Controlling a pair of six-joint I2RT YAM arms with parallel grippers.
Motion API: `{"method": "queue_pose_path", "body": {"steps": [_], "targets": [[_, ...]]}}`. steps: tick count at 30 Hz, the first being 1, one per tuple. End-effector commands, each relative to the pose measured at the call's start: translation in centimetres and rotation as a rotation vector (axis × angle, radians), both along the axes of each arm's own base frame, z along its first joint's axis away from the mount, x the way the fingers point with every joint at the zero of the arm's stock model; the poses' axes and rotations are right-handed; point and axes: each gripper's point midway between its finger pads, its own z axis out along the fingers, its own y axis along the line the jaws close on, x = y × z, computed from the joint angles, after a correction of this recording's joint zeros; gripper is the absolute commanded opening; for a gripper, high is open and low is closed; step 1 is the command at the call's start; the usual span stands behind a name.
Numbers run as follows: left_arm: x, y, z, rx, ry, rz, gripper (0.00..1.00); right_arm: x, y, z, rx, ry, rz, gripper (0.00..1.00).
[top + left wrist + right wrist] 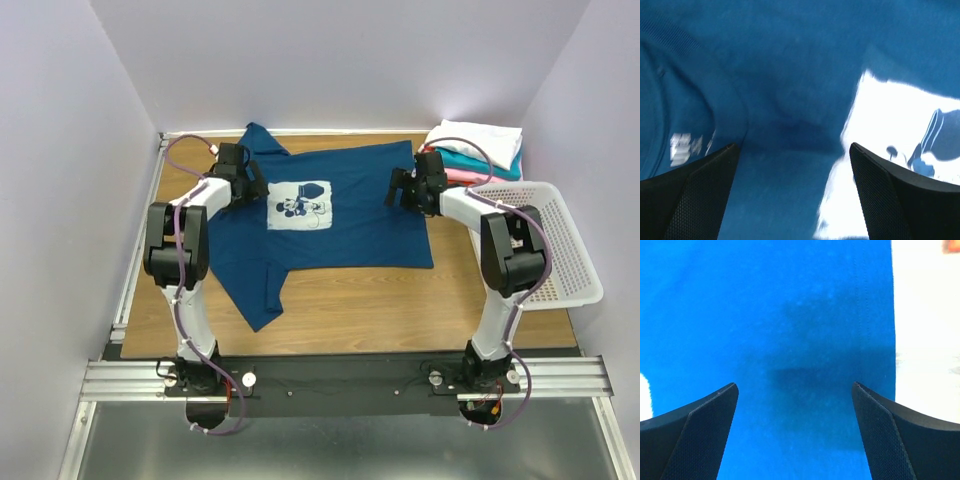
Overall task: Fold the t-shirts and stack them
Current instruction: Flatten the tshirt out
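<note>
Counted one navy t-shirt spread flat and print-side up across the far half of the table, collar toward the left edge, hem toward the right edge, one sleeve pointing at the far edge and the other at the near edge. Counted one white square print on its chest. Counted one stack of folded t-shirts in the far right corner: four layers made out, white on top, then teal, then pink, with only a sliver of orange-red showing lowest. Counted one white perforated basket along the right edge, just beside the stack on its near side. Found left fingers spread wide and gripping nothing, low over the navy cloth between collar and print. Found right fingers likewise spread wide and empty, low over the hem, with bare table showing just past the stitched edge in the right wrist view. Noted a soft shadow on the cloth under each pair; cannot tell whether either pair touches the fabric.
</note>
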Motion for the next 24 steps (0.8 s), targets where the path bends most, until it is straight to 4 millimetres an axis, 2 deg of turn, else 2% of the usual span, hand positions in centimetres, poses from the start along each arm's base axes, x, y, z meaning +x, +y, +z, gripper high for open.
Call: {"method": "queue_pose_path", "body": {"steps": [1, 2, 3, 4, 5, 6, 7, 8, 9, 10, 11, 12, 13, 14, 17, 18, 19, 20, 21, 24], "targets": [[-2.9, 0.8, 3.6, 0.014, -0.046, 0.036, 0.98, -1.0, 3.3, 6.8, -0.003, -0.15, 0.17, 1.0], [-3.3, 0.8, 6.5, -0.005, -0.121, 0.047, 0.98, -2.7, 5.6, 7.1, -0.043, -0.169, 0.248, 1.0], [-4.1, 0.8, 7.2, -0.018, -0.146, 0.059, 0.98, -3.8, 6.9, 7.8, -0.062, -0.19, 0.291, 1.0], [-6.6, 0.8, 7.3, -0.042, -0.159, 0.07, 0.98, -5.3, 8.1, 8.5, -0.088, -0.215, 0.329, 1.0], [-7.7, 0.8, 7.3, -0.063, -0.169, 0.083, 0.98, -6.3, 9.9, 9.1, -0.092, -0.235, 0.382, 1.0], [-8.5, 0.7, 7.6, -0.083, -0.191, 0.095, 0.98, -9.2, 13.1, 8.3, -0.096, -0.226, 0.482, 1.0], [-11.0, 0.2, 6.5, -0.128, -0.173, 0.091, 0.98, -10.4, 14.4, 8.3, -0.108, -0.235, 0.513, 1.0], [-12.1, -0.2, 6.1, -0.151, -0.171, 0.077, 0.98, -11.7, 15.8, 8.1, -0.117, -0.241, 0.548, 1.0], [-12.8, -0.3, 5.8, -0.167, -0.186, 0.077, 0.98, -14.5, 18.9, 7.5, -0.116, -0.243, 0.627, 1.0], [-14.9, -0.1, 3.6, -0.174, -0.143, 0.093, 0.98, -15.5, 20.2, 7.2, -0.121, -0.248, 0.65, 1.0], [-15.5, -0.1, 4.2, -0.194, -0.17, 0.109, 0.98, -17.5, 22.3, 6.2, -0.135, -0.244, 0.7, 1.0], [-16.9, -0.6, 3.7, -0.226, -0.167, 0.089, 0.98, -18.2, 23.8, 6.4, -0.114, -0.253, 0.708, 1.0], [-16.7, -0.7, 3.8, -0.23, -0.177, 0.09, 0.98, -18.8, 24.9, 6.2, -0.107, -0.256, 0.719, 1.0], [-17.7, -0.8, 3.4, -0.238, -0.179, 0.077, 0.98, -20.1, 26.4, 5.1, -0.115, -0.248, 0.737, 1.0], [-18.9, -0.6, 2.3, -0.238, -0.163, 0.092, 0.98, -21.2, 29.3, 5.4, -0.139, -0.3, 0.75, 1.0], [-19.0, -0.8, 2.2, -0.246, -0.169, 0.082, 0.98, -22.1, 30.8, 4.3, -0.132, -0.303, 0.773, 1.0], [-19.8, -1.2, 1.3, -0.262, -0.139, 0.059, 0.98, -22.2, 31.8, 4.2, -0.117, -0.308, 0.772, 1.0], [-20.1, -1.4, 1.0, -0.267, -0.125, 0.047, 0.98, -22.4, 32.3, 3.6, -0.108, -0.296, 0.764, 1.0], [-19.9, -1.7, 1.0, -0.274, -0.135, 0.032, 0.98, -22.4, 32.5, 2.0, -0.127, -0.272, 0.766, 1.0], [-20.4, -1.1, -0.1, -0.246, -0.114, 0.053, 0.98, -21.9, 32.8, 0.7, -0.16, -0.271, 0.755, 1.0]]}}
